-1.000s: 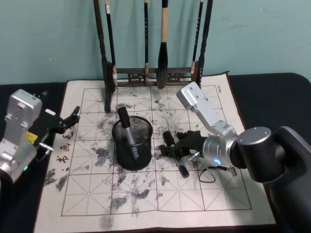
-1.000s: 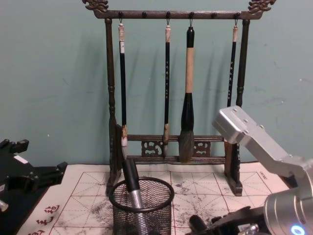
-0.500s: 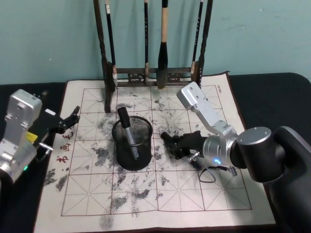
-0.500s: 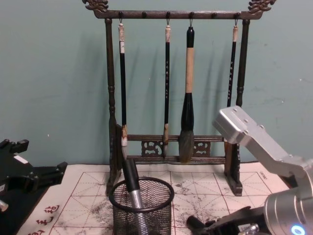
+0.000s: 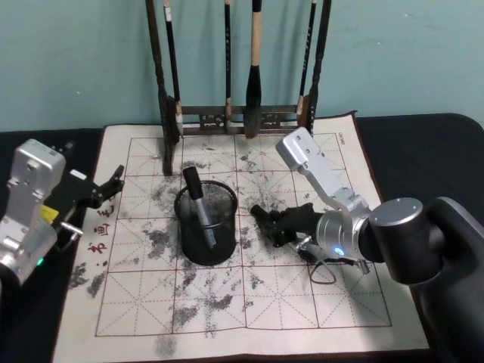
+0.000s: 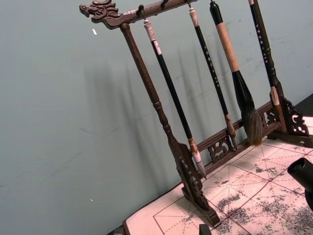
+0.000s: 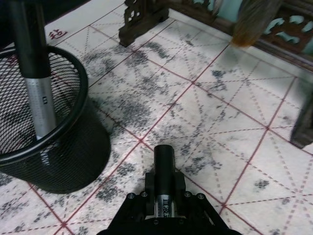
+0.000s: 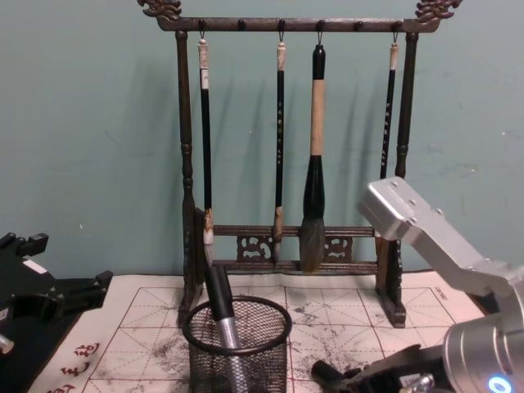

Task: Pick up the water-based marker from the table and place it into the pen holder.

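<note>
My right gripper (image 5: 281,229) is shut on a water-based marker (image 5: 265,218) with a black cap and silver barrel, and holds it where it lies on the mat. The cap end points toward the pen holder (image 5: 184,206), a round black mesh cup a short way to its left. In the right wrist view the marker (image 7: 165,169) sticks out from between the gripper (image 7: 165,198) fingers, with the pen holder (image 7: 73,156) beside it. Another marker (image 5: 198,206) leans inside the cup. My left gripper (image 5: 113,186) is parked open at the mat's left edge.
A tall dark wooden rack of hanging calligraphy brushes (image 5: 234,113) stands at the back of the ink-stained grid mat (image 5: 249,302). In the chest view the brush rack (image 8: 295,241) rises right behind the pen holder (image 8: 262,364). Black tabletop surrounds the mat.
The right gripper has closed on the marker and turned it a little where it lies on the mat. The left arm has not moved.
</note>
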